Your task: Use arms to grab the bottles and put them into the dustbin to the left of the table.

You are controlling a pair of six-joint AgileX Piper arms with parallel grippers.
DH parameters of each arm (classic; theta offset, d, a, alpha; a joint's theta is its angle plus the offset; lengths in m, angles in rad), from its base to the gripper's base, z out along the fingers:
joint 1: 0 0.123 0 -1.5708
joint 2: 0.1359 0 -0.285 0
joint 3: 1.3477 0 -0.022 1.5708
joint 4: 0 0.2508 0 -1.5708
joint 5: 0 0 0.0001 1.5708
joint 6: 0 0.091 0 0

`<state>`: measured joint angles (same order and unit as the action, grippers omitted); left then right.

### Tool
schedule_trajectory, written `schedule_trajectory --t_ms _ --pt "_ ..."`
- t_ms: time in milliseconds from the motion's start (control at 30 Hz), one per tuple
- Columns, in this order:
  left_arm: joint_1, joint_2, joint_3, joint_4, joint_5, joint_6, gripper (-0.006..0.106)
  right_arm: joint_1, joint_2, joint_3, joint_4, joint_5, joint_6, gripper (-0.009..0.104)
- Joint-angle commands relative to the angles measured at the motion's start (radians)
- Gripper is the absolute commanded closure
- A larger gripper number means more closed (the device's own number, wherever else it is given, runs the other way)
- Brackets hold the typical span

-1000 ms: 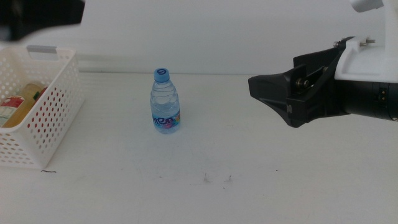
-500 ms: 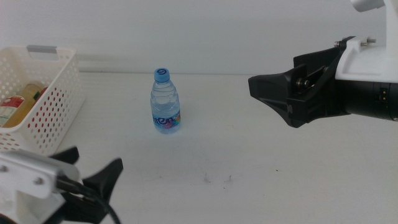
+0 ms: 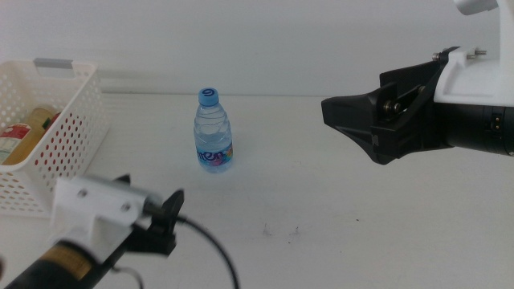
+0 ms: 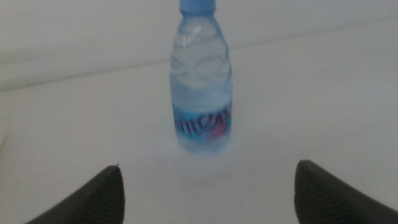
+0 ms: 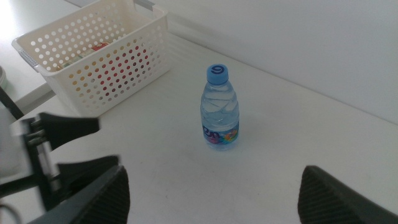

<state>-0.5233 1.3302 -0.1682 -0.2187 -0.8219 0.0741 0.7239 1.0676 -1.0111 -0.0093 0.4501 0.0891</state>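
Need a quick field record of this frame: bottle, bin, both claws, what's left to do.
water bottle: upright on the table, blue cap on, untouched
dustbin: white perforated basket at the table's left
bin contents: yellow-liquid bottle lying inside
left claw: open, low at the table's near left, pointed at the water bottle, not touching it
right claw: open, raised over the table's right side, holding nothing
remaining: water bottle not yet grasped or binned
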Motion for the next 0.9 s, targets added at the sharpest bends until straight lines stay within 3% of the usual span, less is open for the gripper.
schedule_trajectory --t_ms 0,200,333,867 --pt "0.023 0.073 -0.052 0.033 -0.069 -0.033 0.007 0.001 -0.005 0.006 -0.007 -0.003 -0.001 0.003" --pt "0.138 0.282 -0.225 0.305 -0.051 -0.139 0.007 0.001 -0.005 0.006 -0.007 -0.003 -0.001 0.003" --pt "0.179 0.415 -0.330 0.401 -0.067 -0.196 0.007 0.001 -0.005 0.006 -0.007 -0.003 -0.001 0.003" --pt "0.183 0.737 -0.636 0.367 -0.104 -0.184 0.007 0.001 -0.005 0.006 -0.007 -0.003 -0.001 0.003"
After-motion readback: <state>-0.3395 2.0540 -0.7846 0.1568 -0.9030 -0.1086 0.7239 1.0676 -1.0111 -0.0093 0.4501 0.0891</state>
